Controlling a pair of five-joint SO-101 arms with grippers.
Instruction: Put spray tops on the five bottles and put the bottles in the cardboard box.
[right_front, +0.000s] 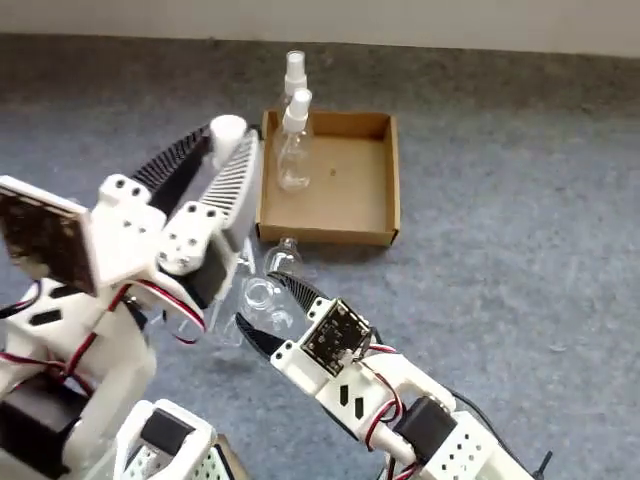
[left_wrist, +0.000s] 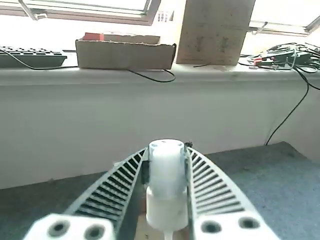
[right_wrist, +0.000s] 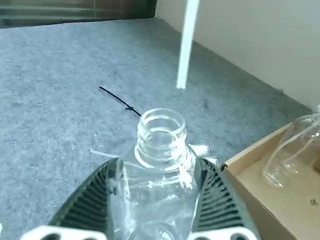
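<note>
Nearest you, your left arm rose at the near left of the grey table. Its left gripper was raised beside the left wall of the cardboard box, and its ribbed fingers were clamped on either side of a white spray top. Your right arm came in from the near right. The right gripper sat just near of the box, its black fingers closed on the body of a clear open bottle, neck pointing up. The box lay flat at the far middle of the table, open side up. One capped bottle stood in it, about midway along its left wall. A second capped bottle stood right behind it, and you could not tell whether that one was inside the box. The thin white tube of the spray top hung above and beyond the open bottle's mouth, not touching it.
</note>
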